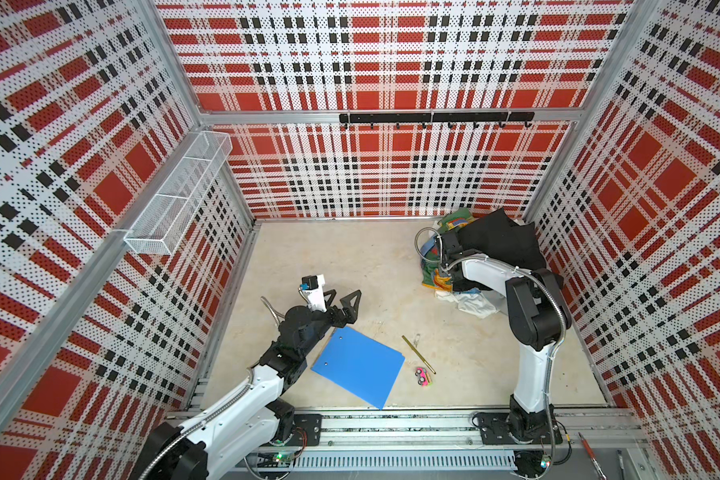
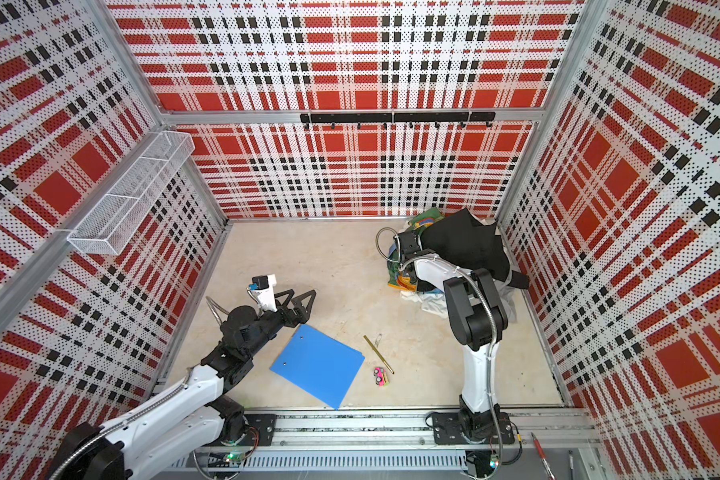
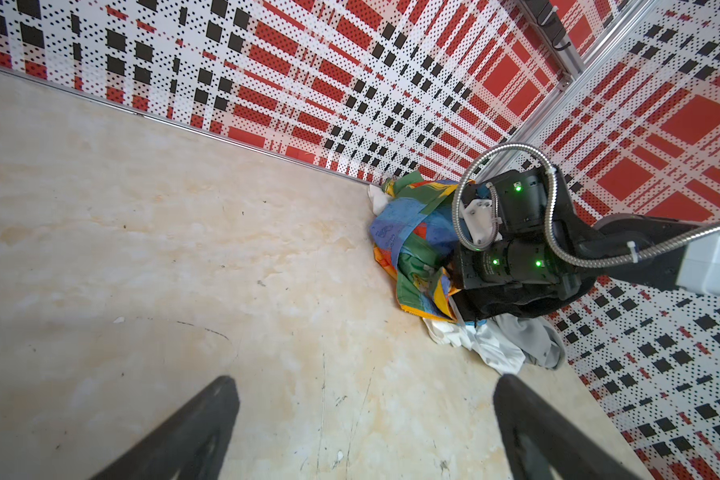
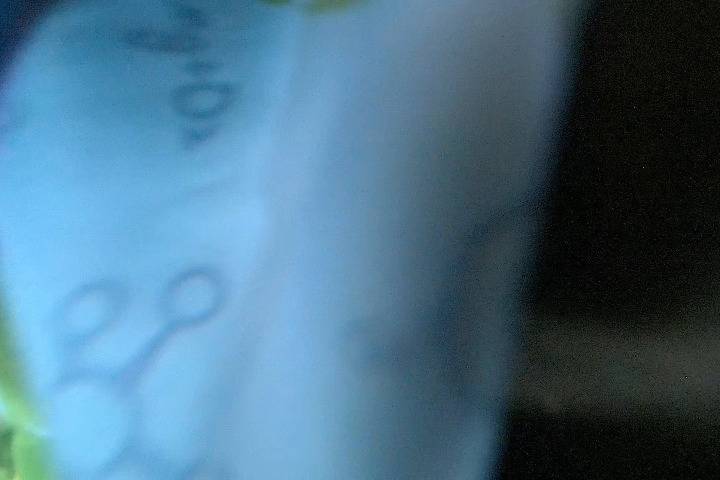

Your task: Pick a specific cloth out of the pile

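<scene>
Left fingers (image 1: 349, 296) spread wide, released, poised just past the far corner of the blue folder (image 1: 358, 365) above the bench (image 1: 350, 257). Right fingers out of sight, buried in the pile (image 1: 491, 245). They were clenched, though on which fabric I could not tell. The right wrist view gave only a blur of pale blue fabric with faint line drawings, dark at one side.

The pile sat well beyond the folder, off to its far right, against the plaid walls. Black cloth (image 1: 504, 241) on top, rainbow-striped cloth (image 1: 435, 282) on the flank facing the folder. The cloth (image 1: 470, 305) — white, crumpled — spilled from the pile's edge nearest the folder, partly under the right arm (image 1: 528, 307); its print barely showed. Grey cloth (image 3: 541, 340) just beside it. Pencil (image 1: 418, 354) and pink toy car (image 1: 422, 376) lay just right of the folder.
</scene>
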Controlling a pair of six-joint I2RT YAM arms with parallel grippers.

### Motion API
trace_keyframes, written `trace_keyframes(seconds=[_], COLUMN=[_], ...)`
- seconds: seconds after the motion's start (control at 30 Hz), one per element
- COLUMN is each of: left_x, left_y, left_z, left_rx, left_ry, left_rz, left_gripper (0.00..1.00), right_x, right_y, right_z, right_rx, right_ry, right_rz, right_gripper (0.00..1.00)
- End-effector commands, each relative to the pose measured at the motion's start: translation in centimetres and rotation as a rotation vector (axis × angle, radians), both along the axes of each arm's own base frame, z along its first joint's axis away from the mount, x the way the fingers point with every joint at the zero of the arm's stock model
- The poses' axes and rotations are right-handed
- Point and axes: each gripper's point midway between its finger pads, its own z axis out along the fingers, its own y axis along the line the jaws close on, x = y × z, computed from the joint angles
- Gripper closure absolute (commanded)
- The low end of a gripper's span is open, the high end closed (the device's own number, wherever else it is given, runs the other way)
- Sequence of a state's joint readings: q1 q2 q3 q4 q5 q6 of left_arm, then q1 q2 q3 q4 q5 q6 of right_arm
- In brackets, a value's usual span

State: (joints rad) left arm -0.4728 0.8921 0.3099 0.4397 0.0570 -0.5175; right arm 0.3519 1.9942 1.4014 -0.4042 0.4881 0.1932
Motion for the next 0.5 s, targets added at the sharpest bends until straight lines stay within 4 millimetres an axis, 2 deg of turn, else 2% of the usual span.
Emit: trace_keyframes(seconds=[0.0, 0.13, 0.3, 0.33, 0.4, 0.47], left_x=[-0.4, -0.3, 0.0, 0.1, 0.1, 0.1], left_y=[-0.2, -0.1, -0.6, -0.7, -1.1, -1.4], left_z=[0.4, 0.5, 0.3, 0.3, 0.3, 0.2], left_rx=[-0.018, -0.016, -0.012, -0.011, -0.008, -0.003], left_ry=[-0.01, -0.011, 0.003, 0.004, 0.009, 0.012], left_rz=[-0.017, -0.008, -0.023, -0.025, -0.034, -0.042], left_gripper=[0.01, 0.01, 0.01, 0.01, 0.02, 0.03], right_x=[1.4, 1.6, 0.8, 0.6, 0.6, 1.2], right_y=[1.4, 4.4, 7.5, 7.5, 6.6, 4.0], right_z=[6.3, 14.5, 23.0, 24.3, 25.6, 25.3], right_rx=[0.112, 0.243, 0.385, 0.408, 0.435, 0.445], right_ry=[-0.147, -0.29, -0.393, -0.414, -0.442, -0.449], right_rz=[0.069, 0.211, 0.367, 0.38, 0.364, 0.286], right_gripper=[1.0, 1.0, 1.0, 1.0, 1.0, 1.0])
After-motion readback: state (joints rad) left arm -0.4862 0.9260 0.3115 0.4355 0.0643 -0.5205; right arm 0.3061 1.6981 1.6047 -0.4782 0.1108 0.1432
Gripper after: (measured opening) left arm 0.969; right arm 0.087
